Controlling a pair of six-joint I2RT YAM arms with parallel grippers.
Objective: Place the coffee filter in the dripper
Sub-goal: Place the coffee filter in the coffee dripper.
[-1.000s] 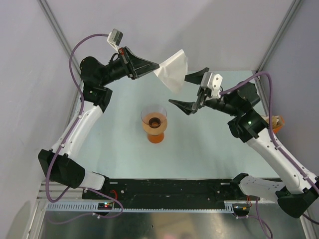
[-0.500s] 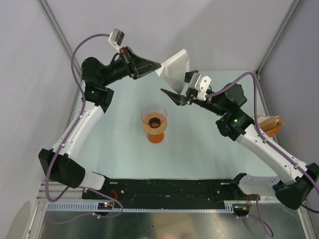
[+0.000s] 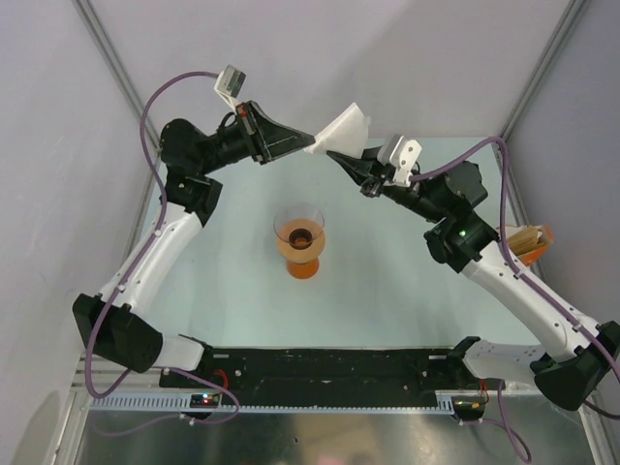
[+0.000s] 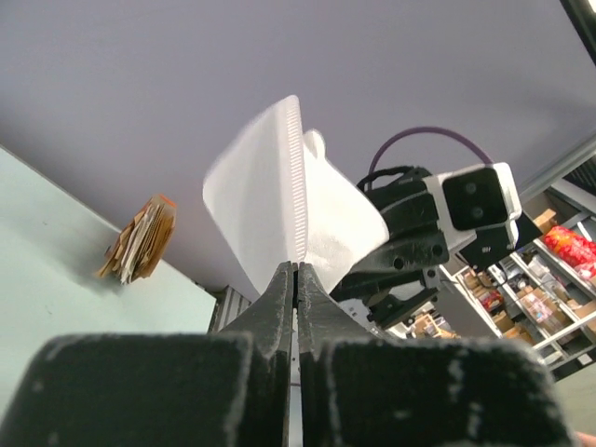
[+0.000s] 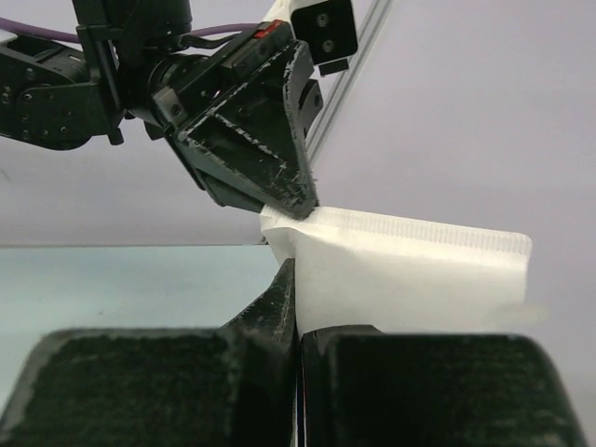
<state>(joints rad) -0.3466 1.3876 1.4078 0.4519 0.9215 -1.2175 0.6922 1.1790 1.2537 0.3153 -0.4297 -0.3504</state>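
The coffee filter point(image 3: 349, 126), a thin white paper fan, hangs in the air above the far side of the table. My left gripper point(image 3: 312, 145) is shut on its left corner. My right gripper point(image 3: 335, 156) has come in from the right and is shut on the filter's lower edge, close to the left fingertips. In the left wrist view the filter point(image 4: 270, 200) rises from the closed left gripper point(image 4: 295, 270). In the right wrist view the paper point(image 5: 410, 265) runs between the closed jaws of the right gripper point(image 5: 297, 284). The dripper point(image 3: 299, 238), clear with an orange base, stands upright mid-table, below and apart from both grippers.
A tan-and-white stack of paper fans point(image 3: 529, 239) sits at the right edge of the table, behind the right arm, and also shows as a stack point(image 4: 140, 240) in the left wrist view. Grey walls close in the back and sides.
My right gripper moved up and left to the filter and went from wide open to shut on it. The left gripper kept its hold and shifted slightly, tilting the filter.
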